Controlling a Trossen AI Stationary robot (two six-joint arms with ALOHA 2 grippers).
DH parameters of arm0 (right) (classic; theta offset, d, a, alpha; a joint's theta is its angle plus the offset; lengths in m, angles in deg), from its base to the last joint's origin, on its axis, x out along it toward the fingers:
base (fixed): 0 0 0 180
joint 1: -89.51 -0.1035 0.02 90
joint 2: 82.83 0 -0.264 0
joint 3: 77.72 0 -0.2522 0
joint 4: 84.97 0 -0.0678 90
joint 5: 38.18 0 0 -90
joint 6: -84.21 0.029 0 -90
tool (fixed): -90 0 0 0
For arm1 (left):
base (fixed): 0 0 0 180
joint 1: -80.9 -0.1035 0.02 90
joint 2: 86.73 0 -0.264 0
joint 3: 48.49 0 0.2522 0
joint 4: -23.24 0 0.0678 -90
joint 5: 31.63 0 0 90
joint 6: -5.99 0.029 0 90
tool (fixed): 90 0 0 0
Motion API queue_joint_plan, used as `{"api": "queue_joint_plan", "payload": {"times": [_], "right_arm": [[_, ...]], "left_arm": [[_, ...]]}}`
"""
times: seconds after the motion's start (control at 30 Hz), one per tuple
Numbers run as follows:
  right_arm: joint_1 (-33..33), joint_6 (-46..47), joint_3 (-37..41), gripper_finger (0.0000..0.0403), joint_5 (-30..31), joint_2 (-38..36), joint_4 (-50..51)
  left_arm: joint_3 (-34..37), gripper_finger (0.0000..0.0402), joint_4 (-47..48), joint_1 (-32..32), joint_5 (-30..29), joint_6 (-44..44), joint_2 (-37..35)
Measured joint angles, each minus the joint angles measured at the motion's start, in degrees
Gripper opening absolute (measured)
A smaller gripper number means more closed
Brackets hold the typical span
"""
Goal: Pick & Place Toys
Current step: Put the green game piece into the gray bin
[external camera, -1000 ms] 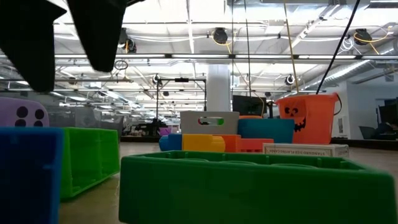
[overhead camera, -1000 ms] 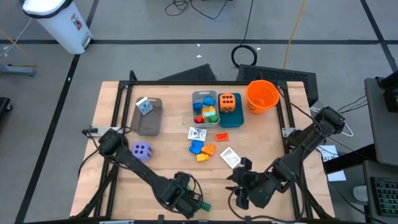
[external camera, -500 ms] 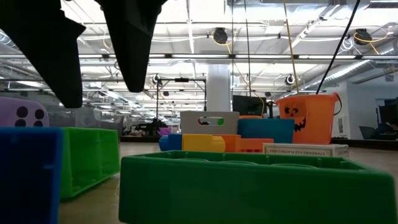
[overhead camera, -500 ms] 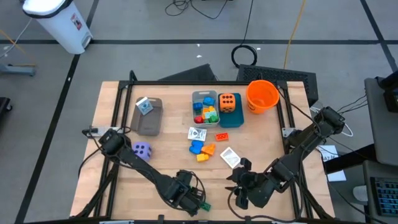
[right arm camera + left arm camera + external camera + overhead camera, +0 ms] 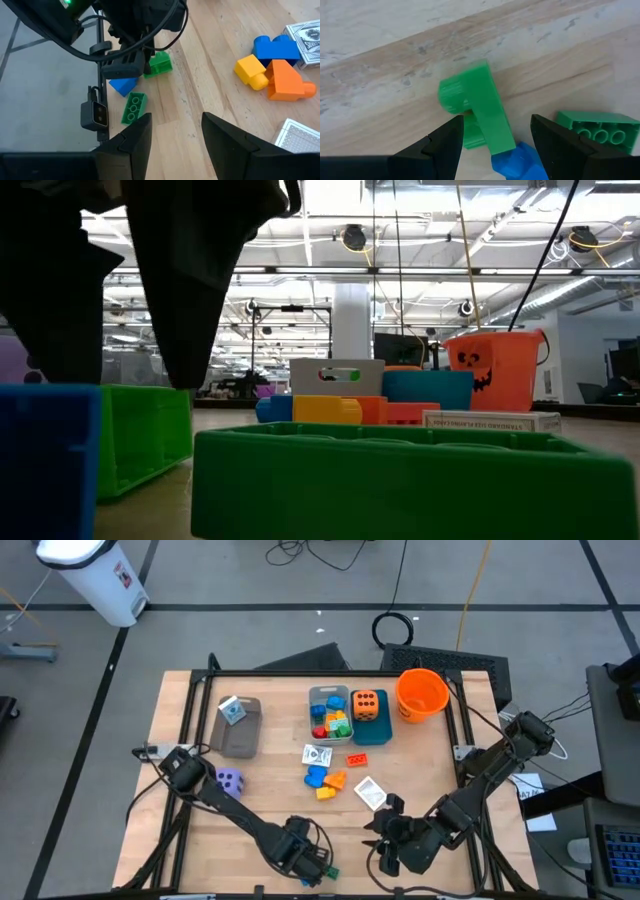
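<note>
At the table's near edge my left gripper (image 5: 310,862) points down, open, low over a small cluster of bricks. In the left wrist view its fingers stand on either side of a green brick (image 5: 479,112) that lies on the wood. A blue brick (image 5: 520,162) lies against that brick, and a second green brick (image 5: 600,129) lies beside them. The right wrist view shows the same group: green brick (image 5: 160,64), blue brick (image 5: 122,85), green brick (image 5: 134,107). My right gripper (image 5: 388,838) hovers open and holds nothing, off the table, near the front right.
Mid-table lie blue, yellow and orange bricks (image 5: 325,780), two white packets (image 5: 318,755) (image 5: 369,792), a red brick (image 5: 357,758) and a purple die (image 5: 229,781). Farther back stand a grey bin (image 5: 240,730), a bin of bricks (image 5: 328,698), an orange die (image 5: 367,705) and an orange bucket (image 5: 421,693).
My left gripper has come down toward the green and blue bricks at the near edge. In the low view its dark fingers now reach down to the bricks' tops. Its gap is unchanged. The bricks have not moved.
</note>
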Motion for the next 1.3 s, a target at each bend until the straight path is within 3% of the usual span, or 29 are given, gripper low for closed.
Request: {"api": "queue_joint_plan", "payload": {"times": [0.6, 0.97, 1.3], "right_arm": [[0.0, -0.3, 0.0, 0.0164, 0.0, 0.0, 0.3], [0.0, -0.3, 0.0, 0.0164, 0.0, 0.0, 0.4], [0.0, -1.0, 0.0, 0.0164, 0.0, 0.0, 0.4]], "left_arm": [[0.9, 0.0239, -0.4, -0.9, 0.2, 2.3, 0.5], [3.3, 0.0236, -0.7, -0.9, 3.7, 3.3, 0.1], [3.4, 0.0125, -0.7, -0.9, 4.0, 3.8, 0.2]]}}
